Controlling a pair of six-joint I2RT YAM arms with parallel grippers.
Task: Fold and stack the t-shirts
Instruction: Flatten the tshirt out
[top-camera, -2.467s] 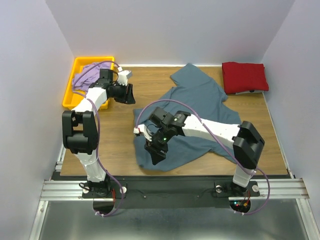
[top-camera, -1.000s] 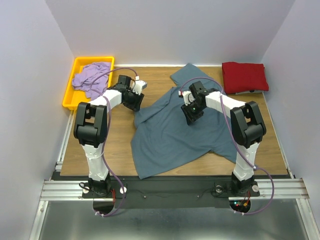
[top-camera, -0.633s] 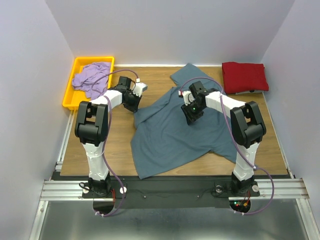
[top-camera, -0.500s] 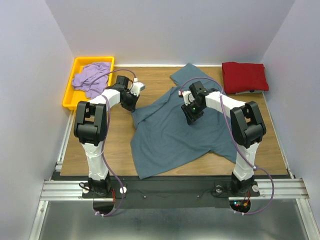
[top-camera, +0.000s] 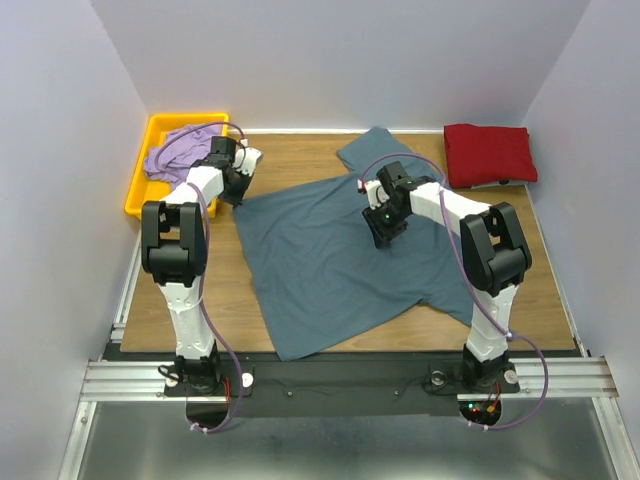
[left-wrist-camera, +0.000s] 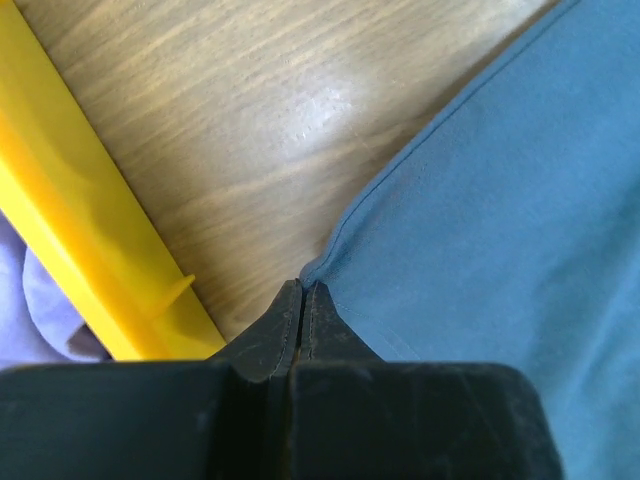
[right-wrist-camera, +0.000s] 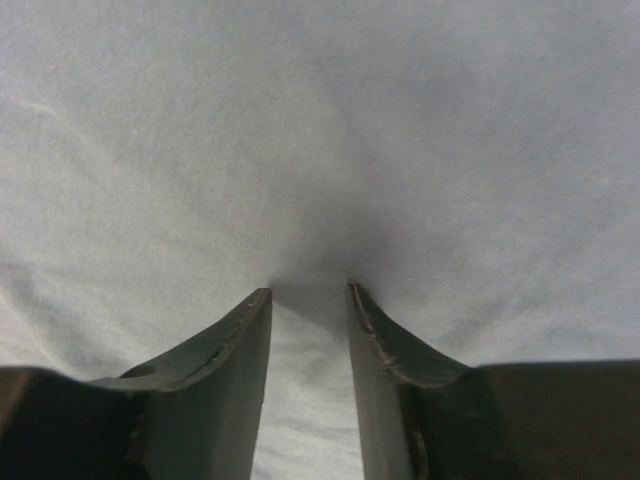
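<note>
Pinching corner of blue-grey shirt (top-camera: 340, 250), left gripper (left-wrist-camera: 301, 292) has jaws pressed together on cloth, right next to yellow tray (top-camera: 140, 185). Shirt lies spread flat on wood surface (top-camera: 210, 280). Right gripper (right-wrist-camera: 308, 295) pushes down on shirt middle, jaws a bit apart. Purple shirt (top-camera: 170, 155) in tray. Red shirt (top-camera: 488, 152) folded at far right corner.

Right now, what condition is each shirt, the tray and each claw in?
Blue-grey shirt: spread out, unfolded, corner pinched.
Red shirt: folded.
Lavender shirt: crumpled in tray.
Yellow tray: holding one shirt.
Left gripper: shut on shirt corner.
Right gripper: open, pressing fabric.
</note>
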